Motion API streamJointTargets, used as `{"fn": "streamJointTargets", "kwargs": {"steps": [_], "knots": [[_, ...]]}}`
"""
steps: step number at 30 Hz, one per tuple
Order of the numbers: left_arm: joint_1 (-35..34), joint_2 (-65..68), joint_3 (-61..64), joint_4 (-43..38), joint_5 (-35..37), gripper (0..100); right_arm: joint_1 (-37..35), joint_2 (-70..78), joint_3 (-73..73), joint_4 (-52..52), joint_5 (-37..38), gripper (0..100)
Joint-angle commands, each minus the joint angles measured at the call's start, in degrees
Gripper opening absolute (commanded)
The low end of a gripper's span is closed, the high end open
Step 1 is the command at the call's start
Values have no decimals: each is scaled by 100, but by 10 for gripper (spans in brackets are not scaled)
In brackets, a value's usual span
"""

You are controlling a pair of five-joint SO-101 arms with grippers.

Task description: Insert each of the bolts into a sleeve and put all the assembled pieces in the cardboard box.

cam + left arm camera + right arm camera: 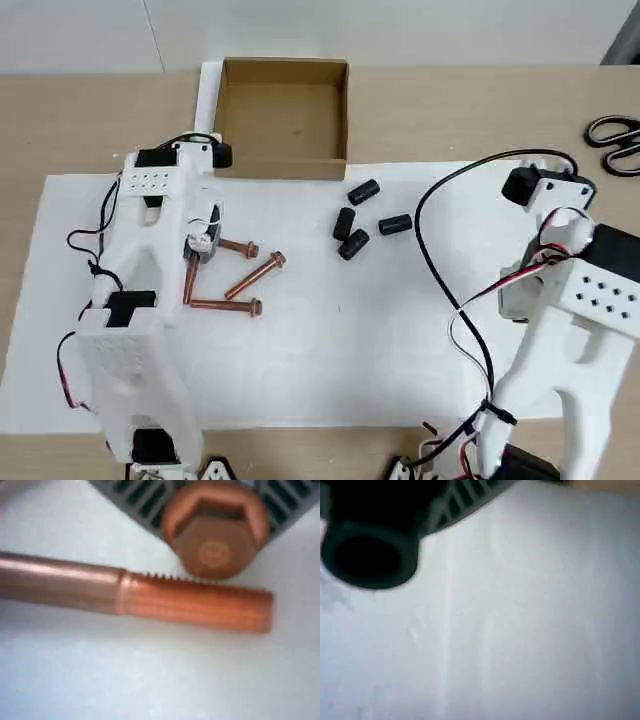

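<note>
Copper-coloured metal bolts (254, 277): none mated yet, and nothing's in the open brown cardboard box (285, 115), so I'd say the whole job's left to do. Three sit on the white mat (380, 340) by the left gripper (200, 245), fanned out, long axes flat, w/ heads twd the black cylindrical sleeves (344, 222) mid-mat. The fourth bolt's head (215, 535) faces the left wrist cam end-on, against a ribbed jaw; can't tell if it's clamped. Right gripper (516, 296) pinches one sleeve (370, 555), bore twd its cam.
</note>
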Motion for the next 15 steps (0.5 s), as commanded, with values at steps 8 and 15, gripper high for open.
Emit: {"fn": "streamJointTargets", "kwargs": {"steps": [8, 15], "knots": [[79, 18, -1464, 1125, 26, 6, -22, -171, -53, 48, 35, 3], [484, -695, -1569, 1134, 475, 6, -31, -198, -62, 48, 18, 3]]}}
